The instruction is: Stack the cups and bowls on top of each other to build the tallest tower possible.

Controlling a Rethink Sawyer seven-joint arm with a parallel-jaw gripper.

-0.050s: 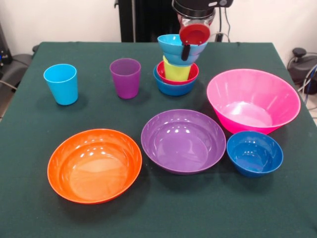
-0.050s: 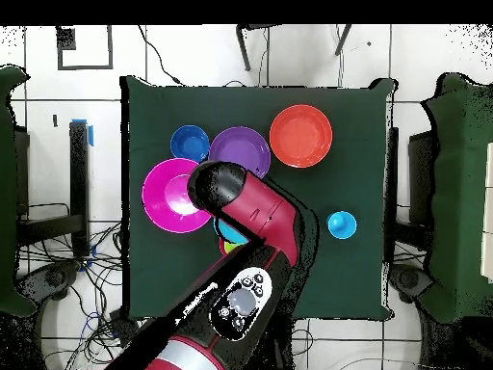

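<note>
The tower stands at the back middle of the table: a blue bowl [image 1: 172,88], a red bowl [image 1: 192,74], a lime green cup [image 1: 175,70] and a cyan bowl [image 1: 171,45] on top, slightly tilted. My gripper [image 1: 185,51] comes down from above onto the cyan bowl's near right rim. Its grip on that rim is visible from the front. A light blue cup [image 1: 61,83] [image 2: 341,224] and a purple cup [image 1: 125,77] stand upright to the left of the tower. From overhead the arm [image 2: 250,207] covers the tower, and only a sliver of the cyan bowl [image 2: 229,232] shows.
At the front lie a wide orange bowl [image 1: 94,165] [image 2: 300,136], a wide purple bowl [image 1: 183,141] [image 2: 240,151] and a small dark blue bowl [image 1: 254,153] [image 2: 190,144]. A big pink bowl [image 1: 253,100] [image 2: 168,196] sits right of the tower.
</note>
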